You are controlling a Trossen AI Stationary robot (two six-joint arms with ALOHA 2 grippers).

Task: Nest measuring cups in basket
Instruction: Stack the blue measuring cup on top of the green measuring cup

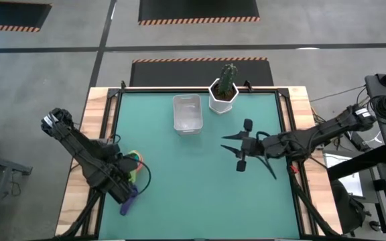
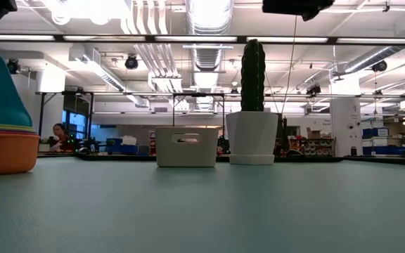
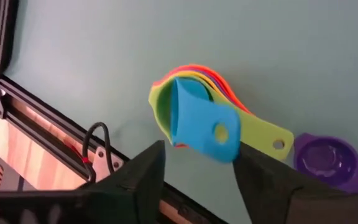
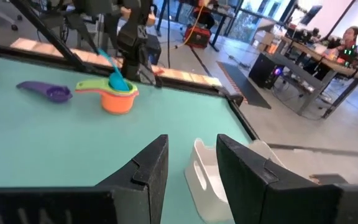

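The table (image 1: 200, 194) carries the basket (image 1: 187, 114) at its far edge, beside a cactus pot (image 1: 222, 98). The right gripper (image 1: 233, 148) hovers mid-table, fingers parted, empty. The left gripper (image 3: 194, 168) is released above the stack (image 3: 194, 109) near the left edge, its teal cup (image 3: 201, 121) tilted between the fingers. The purple cup (image 3: 328, 158) lies just beside.

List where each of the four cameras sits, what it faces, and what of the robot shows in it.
High: overhead, straight down; both arms, basket, cactus pot.
Low: table height, level across; basket, pot, cup stack; an arm part at top.
Left wrist: over the cup stack and purple cup; left gripper open.
Right wrist: right gripper above the open table, facing the stack.
Shared: all show the cup stack.
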